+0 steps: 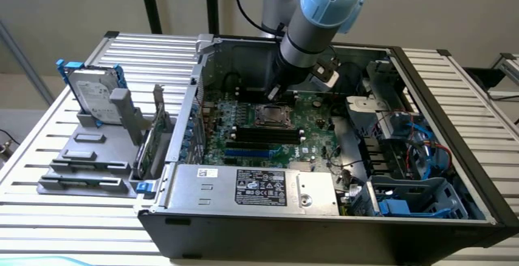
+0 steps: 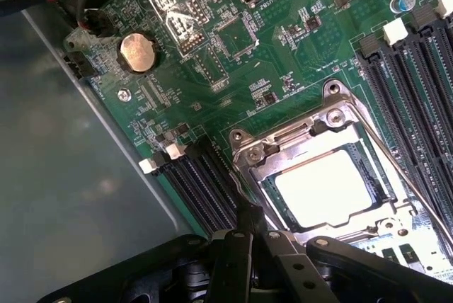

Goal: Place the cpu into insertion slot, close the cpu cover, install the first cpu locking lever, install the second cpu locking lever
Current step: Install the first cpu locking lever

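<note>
Your gripper (image 1: 273,94) sits upper centre of the exterior frame, inside the open computer case (image 1: 454,156), just above the socket. Its fingers (image 2: 244,236) are clenched together, nothing between them, the tip at the edge of the cpu cover (image 2: 283,149).

In the wrist picture the cpu (image 2: 322,186) lies flat in the insertion slot (image 2: 272,193), pale and glaring. The cover frame is down around it, its window showing the chip. A thin lever (image 2: 403,183) runs along the socket's side, by the black memory slots (image 2: 414,90). Coin battery (image 2: 137,53) sits on the green board.
</note>
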Robot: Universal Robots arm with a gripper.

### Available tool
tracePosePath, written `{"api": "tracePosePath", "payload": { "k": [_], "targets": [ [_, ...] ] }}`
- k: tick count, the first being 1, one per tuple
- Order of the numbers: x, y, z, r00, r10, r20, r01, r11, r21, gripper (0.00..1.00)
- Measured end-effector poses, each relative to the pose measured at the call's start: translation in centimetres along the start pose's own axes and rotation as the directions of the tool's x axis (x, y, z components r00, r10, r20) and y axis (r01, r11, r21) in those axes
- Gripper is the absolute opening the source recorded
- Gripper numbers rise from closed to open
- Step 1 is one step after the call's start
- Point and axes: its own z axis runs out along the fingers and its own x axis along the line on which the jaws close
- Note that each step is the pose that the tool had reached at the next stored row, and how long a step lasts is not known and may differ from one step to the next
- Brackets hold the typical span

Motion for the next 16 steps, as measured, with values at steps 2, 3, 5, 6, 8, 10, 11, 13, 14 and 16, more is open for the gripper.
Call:
{"api": "tracePosePath", "payload": {
  "k": [2,3,5,6,8,10,11,13,14,16],
  "targets": [
    [0.00,0.05,0.05,1.0000,-0.001,0.0003,0.001,1.0000,0.0001,0.11],
    [0.00,0.07,0.08,1.0000,-0.001,0.0004,0.001,1.0000,0.0002,0.11],
    [0.00,0.11,0.13,1.0000,-0.002,0.0007,0.002,1.0000,0.0004,0.11],
    [-0.01,0.13,0.16,1.0000,-0.003,0.0009,0.003,1.0000,0.0004,0.11],
    [-0.03,0.17,0.20,1.0000,-0.004,0.0010,0.004,1.0000,0.0005,0.11],
    [-0.07,0.21,0.22,1.0000,-0.005,0.0010,0.005,1.0000,0.0007,0.11],
    [-0.10,0.22,0.22,1.0000,-0.005,0.0012,0.005,1.0000,0.0007,0.11],
    [-0.15,0.26,0.24,1.0000,-0.006,0.0013,0.006,1.0000,0.0008,0.11],
    [-0.18,0.28,0.24,1.0000,-0.006,0.0016,0.006,1.0000,0.0007,0.11],
    [-0.23,0.31,0.26,1.0000,-0.007,0.0019,0.007,1.0000,0.0008,0.11]
  ]
}}
